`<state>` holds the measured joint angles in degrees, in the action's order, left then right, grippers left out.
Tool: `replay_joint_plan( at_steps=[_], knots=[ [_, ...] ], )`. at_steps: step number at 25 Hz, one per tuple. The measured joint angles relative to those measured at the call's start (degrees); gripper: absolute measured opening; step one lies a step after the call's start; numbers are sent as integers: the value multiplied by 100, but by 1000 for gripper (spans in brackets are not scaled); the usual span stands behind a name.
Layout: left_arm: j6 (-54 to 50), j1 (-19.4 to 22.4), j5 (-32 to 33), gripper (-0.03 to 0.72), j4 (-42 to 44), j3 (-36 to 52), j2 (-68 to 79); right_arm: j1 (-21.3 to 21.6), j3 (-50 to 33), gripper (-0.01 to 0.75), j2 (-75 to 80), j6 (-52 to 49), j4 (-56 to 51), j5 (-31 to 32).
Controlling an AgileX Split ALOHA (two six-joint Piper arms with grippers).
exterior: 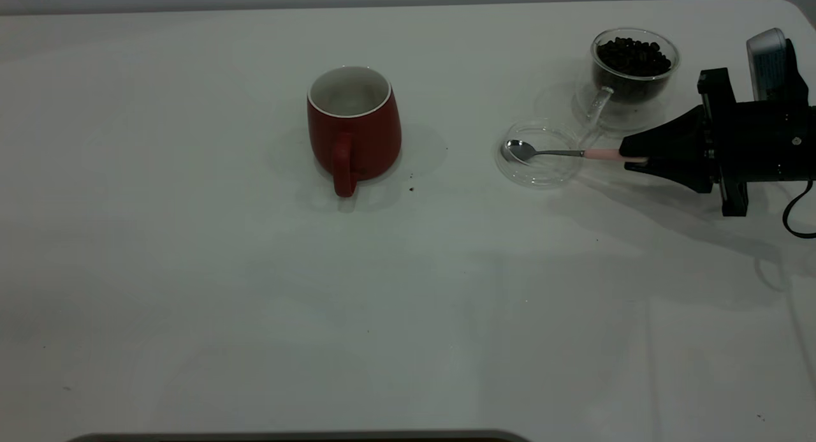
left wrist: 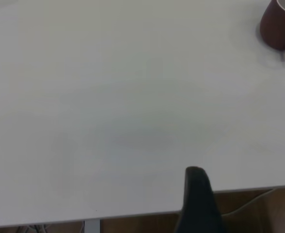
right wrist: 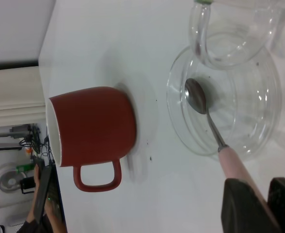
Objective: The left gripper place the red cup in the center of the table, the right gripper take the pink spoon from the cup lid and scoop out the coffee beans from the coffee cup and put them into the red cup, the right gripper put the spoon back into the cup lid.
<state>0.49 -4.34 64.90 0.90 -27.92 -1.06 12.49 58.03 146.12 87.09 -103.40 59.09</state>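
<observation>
Near the middle of the desk [exterior: 191,270] stands the red cup [exterior: 354,126], upright, its white inside bare and its handle turned toward the near edge. Well to its right sits the coffee cup [exterior: 631,69], clear glass and filled close to the rim with the coffee beans [exterior: 634,56]. Just in front of it lies the cup lid [exterior: 540,154], rim up, with the metal bowl of the pink spoon [exterior: 561,152] resting inside it; the neck passes over the lid's rim and the pink handle runs out toward the right.

At that handle's far end is the right claw [exterior: 634,155], low over the desk, its two black fingers closed around the pink tip. A black cable hangs behind it. A few tiny dark specks lie on the desk just right of the red cup. The stretch between lid and red cup is bare white surface.

From the right wrist, the coffee cup's clear handle is seen reaching over the lid's edge, which the exterior view also shows. The left wrist view catches the red cup far off at a corner and one dark finger of the left claw [left wrist: 199,201] at the desk's edge; that claw is apart.
</observation>
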Motion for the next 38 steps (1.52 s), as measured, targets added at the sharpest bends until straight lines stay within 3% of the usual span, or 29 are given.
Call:
replay_joint_plan(
  at_steps=[9,12,16,19,25,31,34,38],
  knots=[
    [-5,0,0,569,0,0,0,0,0,531,0,-7,0,-32],
    [-5,0,0,569,0,0,0,20,0,599,-6,-30,123,-94],
    [-11,0,0,569,0,0,0,154,-47,611,-280,-488,831,-700],
    [-11,0,0,569,0,0,0,322,-176,611,-922,-1413,1853,-1286],
    [-11,0,0,569,0,0,0,305,-283,600,-2905,-4520,5142,-1779],
    [-11,0,0,569,0,0,0,-262,-302,596,-5096,-6985,8035,-968],
    [-11,0,0,569,0,0,0,-560,-320,595,-6058,-7555,9059,-364],
    [-11,0,0,569,0,0,0,-808,-473,594,-7281,-7981,9559,326]
  ],
)
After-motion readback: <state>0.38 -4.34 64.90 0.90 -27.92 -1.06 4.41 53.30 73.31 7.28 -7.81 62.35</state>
